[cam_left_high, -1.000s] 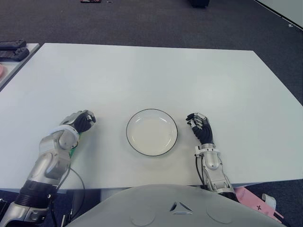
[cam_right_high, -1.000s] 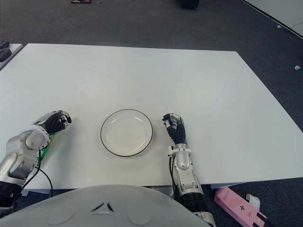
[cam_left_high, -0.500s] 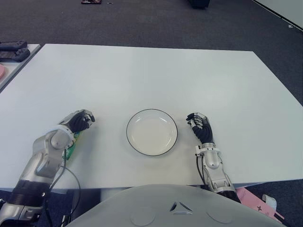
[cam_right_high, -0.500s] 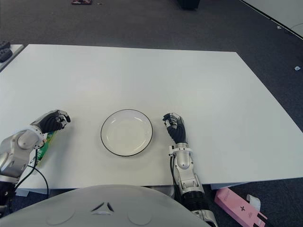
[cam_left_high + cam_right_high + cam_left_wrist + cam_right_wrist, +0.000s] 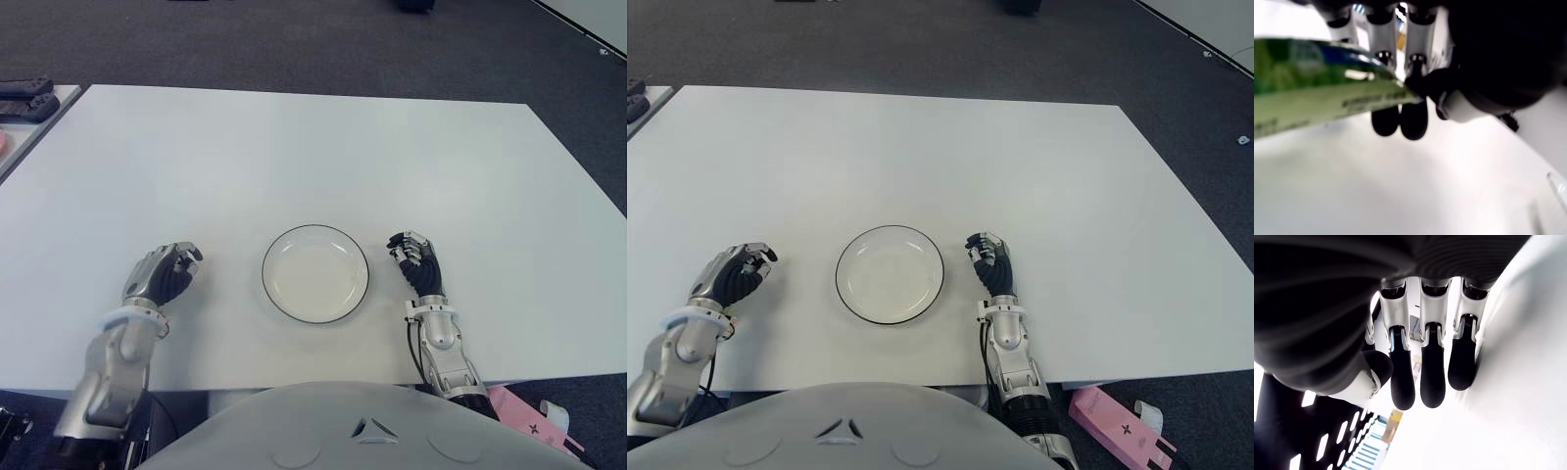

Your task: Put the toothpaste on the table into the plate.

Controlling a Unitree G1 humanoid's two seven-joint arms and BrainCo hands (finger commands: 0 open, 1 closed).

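Left robot hand [image 5: 164, 277] now drawn nearer, palm inward, fingers curled round green toothpaste [image 5: 1312, 93] beside plate [image 5: 314, 275].

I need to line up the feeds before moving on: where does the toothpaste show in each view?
Left eye: hidden under the left hand.
Right eye: hidden too.
Left wrist: the green toothpaste reaches in from the left edge, across the fingers.
Right wrist: not in it.
Shared landmark: the plate between both hands.

Left hand [image 5: 162, 277] sits at about 8 o'clock, fingers [image 5: 1400, 117] curled closed. Right hand [image 5: 418, 266] sits at about 4 o'clock, fingers [image 5: 1432, 379] curled, gripping nothing.
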